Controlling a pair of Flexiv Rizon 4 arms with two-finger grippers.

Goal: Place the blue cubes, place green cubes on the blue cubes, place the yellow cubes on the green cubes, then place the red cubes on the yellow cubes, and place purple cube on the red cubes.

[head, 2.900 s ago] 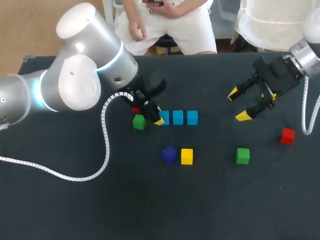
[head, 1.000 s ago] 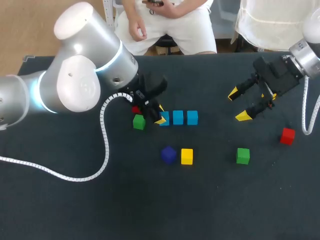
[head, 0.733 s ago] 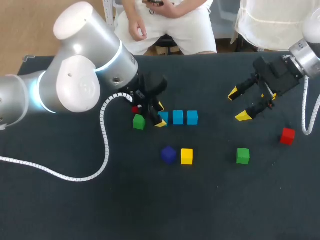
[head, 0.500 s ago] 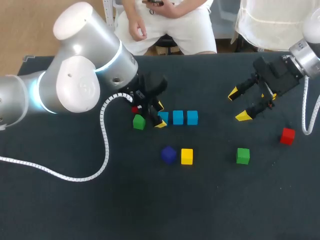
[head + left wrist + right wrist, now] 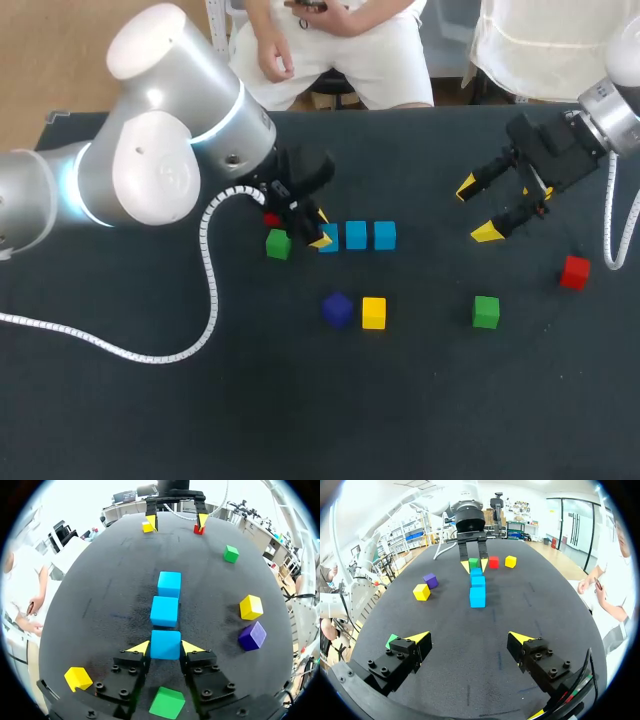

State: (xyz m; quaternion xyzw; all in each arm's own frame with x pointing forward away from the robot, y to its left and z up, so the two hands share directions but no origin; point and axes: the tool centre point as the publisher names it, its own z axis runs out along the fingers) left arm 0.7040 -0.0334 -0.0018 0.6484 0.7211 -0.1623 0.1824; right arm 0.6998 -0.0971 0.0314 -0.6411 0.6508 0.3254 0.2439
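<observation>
Three blue cubes lie in a row on the black table (image 5: 300, 400). My left gripper (image 5: 320, 230) is shut on the leftmost blue cube (image 5: 165, 644), one yellow tip on each side. The other two blue cubes (image 5: 164, 611) (image 5: 169, 584) lie ahead of it. A green cube (image 5: 278, 244) sits just left of the gripper, with a red cube (image 5: 270, 218) half hidden behind the arm. A yellow cube (image 5: 77, 678) lies beside the fingers. Nearer the front are a purple cube (image 5: 338, 309), a yellow cube (image 5: 373, 313), a green cube (image 5: 486, 311) and a red cube (image 5: 574, 272). My right gripper (image 5: 477, 210) hangs open and empty at the right.
The left arm's white cable (image 5: 205, 300) trails over the table's left half. The table's back edge (image 5: 400, 112) runs behind both arms.
The left gripper's fingers stood wider around the leftmost blue cube half a second ago and have closed on it again. The right arm and the loose cubes have not moved.
</observation>
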